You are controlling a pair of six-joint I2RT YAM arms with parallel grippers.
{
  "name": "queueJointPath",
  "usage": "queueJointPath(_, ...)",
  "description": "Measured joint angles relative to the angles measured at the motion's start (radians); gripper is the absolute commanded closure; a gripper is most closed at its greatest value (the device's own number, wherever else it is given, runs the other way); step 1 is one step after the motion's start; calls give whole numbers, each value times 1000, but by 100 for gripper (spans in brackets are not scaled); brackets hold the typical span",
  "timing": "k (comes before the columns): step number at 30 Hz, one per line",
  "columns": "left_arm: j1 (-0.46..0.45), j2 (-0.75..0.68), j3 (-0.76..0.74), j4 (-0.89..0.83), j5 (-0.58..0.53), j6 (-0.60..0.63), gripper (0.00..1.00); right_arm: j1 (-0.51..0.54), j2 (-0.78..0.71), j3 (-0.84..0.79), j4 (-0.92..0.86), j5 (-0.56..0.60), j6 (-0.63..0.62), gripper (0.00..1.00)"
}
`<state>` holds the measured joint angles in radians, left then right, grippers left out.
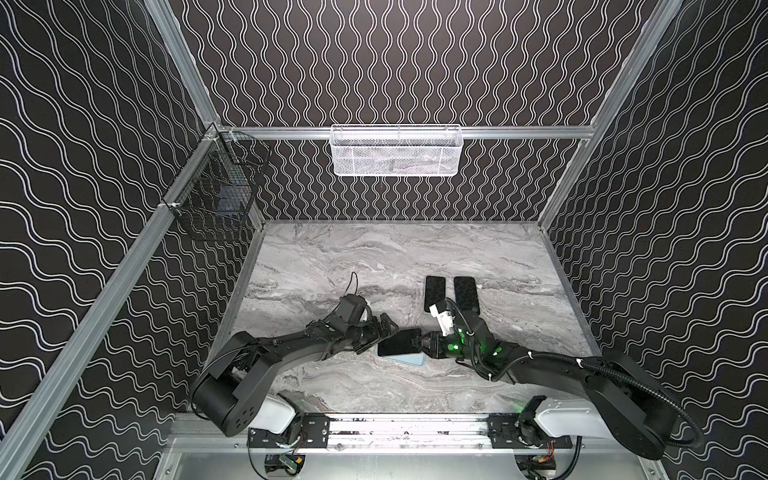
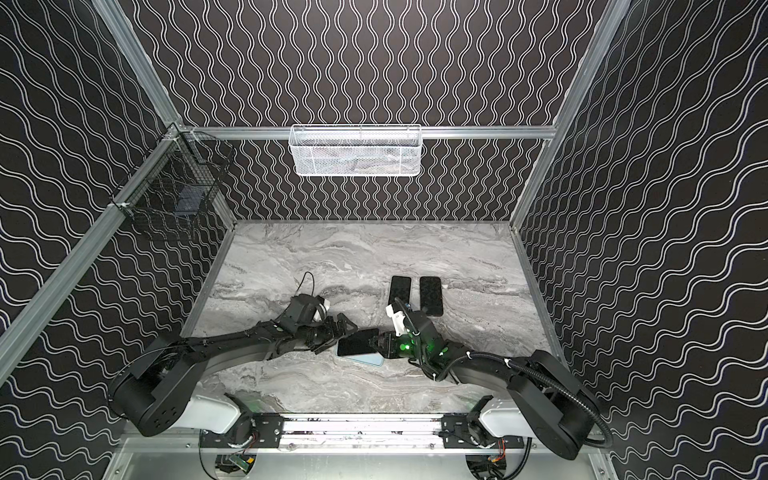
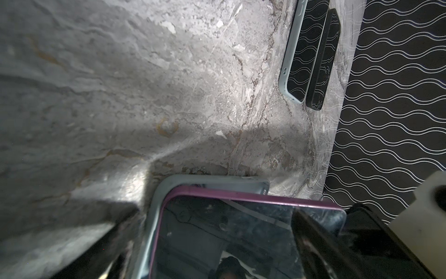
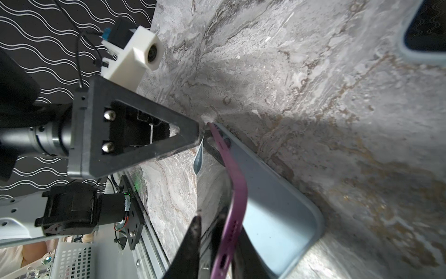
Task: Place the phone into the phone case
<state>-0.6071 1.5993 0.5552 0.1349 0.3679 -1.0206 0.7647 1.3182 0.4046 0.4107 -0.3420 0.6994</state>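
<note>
The phone (image 1: 399, 341) (image 2: 357, 341) has a black screen and a purple rim (image 4: 237, 193). It lies tilted over the light blue phone case (image 1: 409, 359) (image 4: 277, 205), which rests flat on the marble table. My right gripper (image 1: 417, 343) (image 4: 217, 232) is shut on the phone's right end and holds that end up off the case. The phone's other end sits down in the case's far corner (image 3: 263, 187). My left gripper (image 1: 383, 331) (image 3: 216, 211) stands wide open at that left end, with one finger (image 4: 144, 135) beside the corner.
Two more cased phones (image 1: 435, 293) (image 1: 465, 293) lie side by side just behind the right wrist. A white mesh basket (image 1: 395, 151) hangs on the back rail and a black wire basket (image 1: 216, 187) on the left rail. Patterned walls close in the table (image 1: 332, 257).
</note>
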Motion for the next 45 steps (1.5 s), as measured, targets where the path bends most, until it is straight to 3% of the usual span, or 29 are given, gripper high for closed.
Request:
queueJointPath(8, 0, -20, -2, -9, -6, -2, 2, 1, 3, 18, -5, -17, 32, 100)
queueJointPath(18, -1, -76, -2, -79, -56, -22, 2, 1, -102, 47, -183, 49, 109, 100)
queueJointPath(29, -1, -93, 7, -139, -107, -50, 2, 1, -126, 92, -337, 52, 317, 100)
queueJointPath(39, 0, -46, -11, -45, -69, -72, 2, 85, -98, 23, -188, 127, 550, 100)
queueJointPath(45, 3, -21, -38, 48, -40, -73, 2, 106, -47, 14, -107, 168, 591, 100)
